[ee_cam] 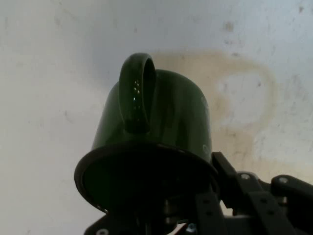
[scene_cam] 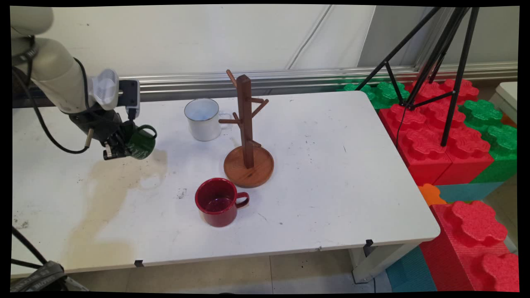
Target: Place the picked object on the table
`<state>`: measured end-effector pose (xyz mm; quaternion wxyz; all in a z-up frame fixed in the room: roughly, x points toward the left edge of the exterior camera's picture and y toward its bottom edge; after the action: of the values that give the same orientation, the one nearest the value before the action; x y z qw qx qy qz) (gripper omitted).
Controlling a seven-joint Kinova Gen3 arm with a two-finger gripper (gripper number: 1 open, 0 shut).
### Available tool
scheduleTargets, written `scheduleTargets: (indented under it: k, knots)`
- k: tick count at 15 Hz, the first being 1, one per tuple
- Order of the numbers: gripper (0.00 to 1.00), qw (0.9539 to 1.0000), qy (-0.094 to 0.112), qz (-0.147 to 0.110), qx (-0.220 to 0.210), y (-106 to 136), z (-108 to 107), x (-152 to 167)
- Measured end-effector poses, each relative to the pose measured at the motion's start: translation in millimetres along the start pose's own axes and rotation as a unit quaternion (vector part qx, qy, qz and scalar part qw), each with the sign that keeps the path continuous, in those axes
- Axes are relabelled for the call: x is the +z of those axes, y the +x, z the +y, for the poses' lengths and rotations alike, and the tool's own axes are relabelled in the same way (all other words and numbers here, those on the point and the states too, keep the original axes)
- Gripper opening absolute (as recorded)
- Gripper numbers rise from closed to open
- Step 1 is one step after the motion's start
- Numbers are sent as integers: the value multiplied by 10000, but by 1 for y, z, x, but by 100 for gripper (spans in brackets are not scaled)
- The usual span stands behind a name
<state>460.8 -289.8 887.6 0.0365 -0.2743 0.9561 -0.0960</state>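
The gripper (scene_cam: 117, 145) is clamped on the rim of a green mug (scene_cam: 141, 142) and holds it tilted above the table (scene_cam: 331, 174), at 9 o'clock from the wooden mug tree (scene_cam: 247, 136). A white mug (scene_cam: 203, 119) stands at the tree's 10 o'clock, a red mug (scene_cam: 219, 201) at its 7 o'clock.

No readable text, label, brand, number or sign shows on anything in either view.

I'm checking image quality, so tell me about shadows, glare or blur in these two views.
Main view: even light, a soft shadow on the white table under the glossy green enamel mug, edges bowed by lens distortion. Hand view: small glints on the mug's handle, its near rim dark and soft.
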Motion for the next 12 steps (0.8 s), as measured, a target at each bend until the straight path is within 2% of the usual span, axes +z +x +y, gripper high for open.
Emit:
scheduleTargets:
  k: [6,12]
  knots:
    - [0,9993,29,-323,186,8,-2,20]
    - [0,9978,30,-528,396,25,-1,42]
